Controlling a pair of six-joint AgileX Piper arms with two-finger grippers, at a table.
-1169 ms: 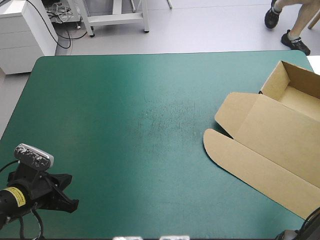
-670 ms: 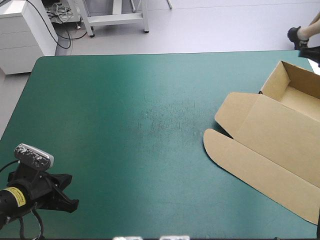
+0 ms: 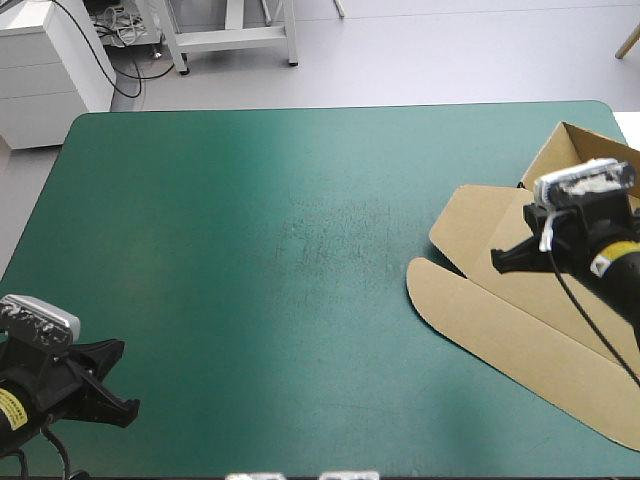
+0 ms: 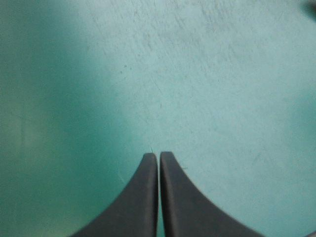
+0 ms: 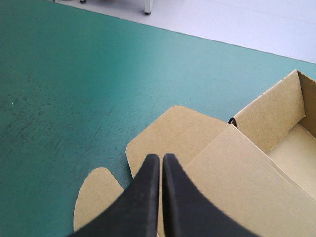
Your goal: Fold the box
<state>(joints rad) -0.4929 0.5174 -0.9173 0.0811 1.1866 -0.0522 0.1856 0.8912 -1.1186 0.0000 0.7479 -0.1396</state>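
The brown box (image 3: 560, 330) lies at the table's right side as an open tray (image 3: 600, 190) with its lid flat and rounded flaps (image 3: 440, 300) toward the middle. My right gripper (image 3: 497, 260) hovers over the lid, shut and holding nothing. In the right wrist view its black fingers (image 5: 161, 156) meet in a point above the lid (image 5: 232, 173), with the tray (image 5: 291, 133) ahead and to the side. My left gripper (image 3: 128, 412) is near the front left corner. It is shut over bare cover (image 4: 158, 154), far from the box.
The teal-green cover (image 3: 300, 250) stretches wide between the two grippers. The box reaches the table's right edge (image 3: 620, 120), and its front flap (image 3: 530, 370) runs close to the front right corner.
My right arm has come into view from the right and now hangs over the box lid with its fingers shut. My left gripper has stayed near the front left corner.
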